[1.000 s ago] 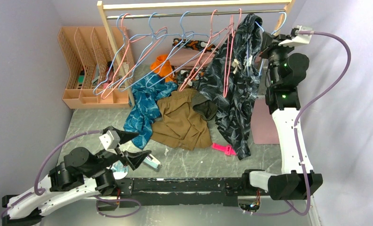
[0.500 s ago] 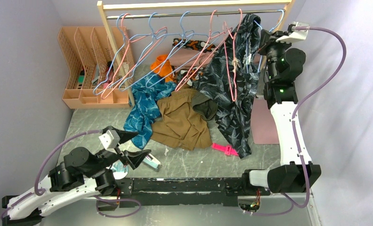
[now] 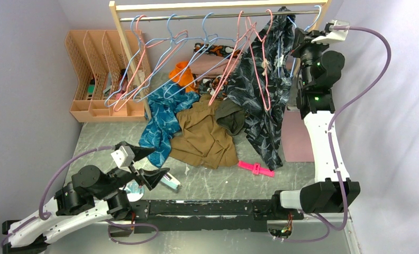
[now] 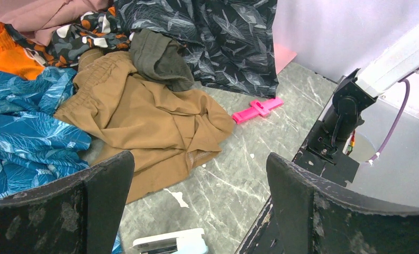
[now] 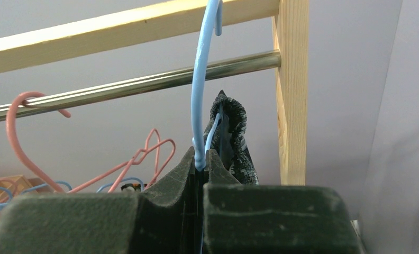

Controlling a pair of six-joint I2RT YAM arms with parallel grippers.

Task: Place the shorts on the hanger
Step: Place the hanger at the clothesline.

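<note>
We see lilac walls (image 3: pixel 22 79) around a grey marbled table (image 3: pixel 218 182), with a wooden rack (image 3: pixel 207 5) at twelve o'clock. The shorts (image 3: pixel 265 137), dark with pale leaves, hang at one o'clock on the hanger (image 5: pixel 199 95), hem reaching the table. Our right gripper (image 5: pixel 201 159) pinches the blue hanger's neck below the rail (image 5: pixel 144 82). Our left gripper (image 4: pixel 197 180), at seven o'clock, gapes wide, holding nothing.

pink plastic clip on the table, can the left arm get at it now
Probably yes. The pink plastic clip lies uncovered on the grey marble tabletop, beside the brown garment. The left tool is open, empty and faces that way over bare tabletop, though it looks a long stretch.
</note>
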